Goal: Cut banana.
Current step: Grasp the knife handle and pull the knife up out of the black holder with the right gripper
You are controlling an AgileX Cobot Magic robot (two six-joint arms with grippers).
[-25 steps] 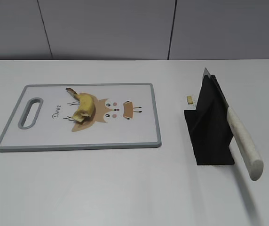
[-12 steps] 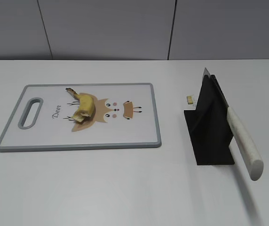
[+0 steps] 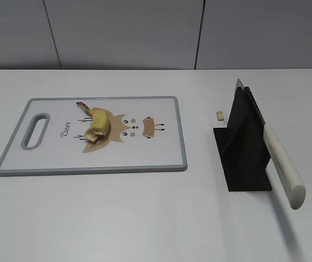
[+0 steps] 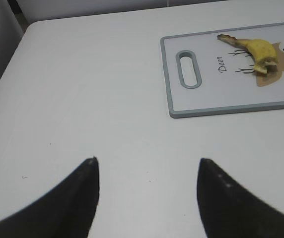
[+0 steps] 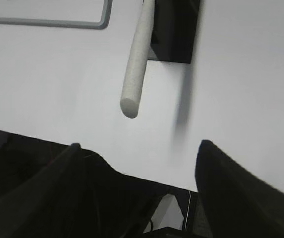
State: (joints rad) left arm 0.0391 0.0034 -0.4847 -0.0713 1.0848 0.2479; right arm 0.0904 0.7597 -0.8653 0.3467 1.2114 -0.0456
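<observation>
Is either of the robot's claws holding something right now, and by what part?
Nothing is held. The left gripper and the right gripper are both open over bare white table.

A short, curved stub of yellow-peeled banana [image 3: 96, 125] is seen lying flat on the grey-rimmed white cutting board [image 3: 145, 161], in its left-centre area. A thin dark brown stem tip is directed toward the board's far edge and slightly left. The pale, ragged cut end is turned toward the near edge. The near part of the stub is laid over the tan printed figure, just right of the printed word. Nothing is in contact with the stub.
</observation>
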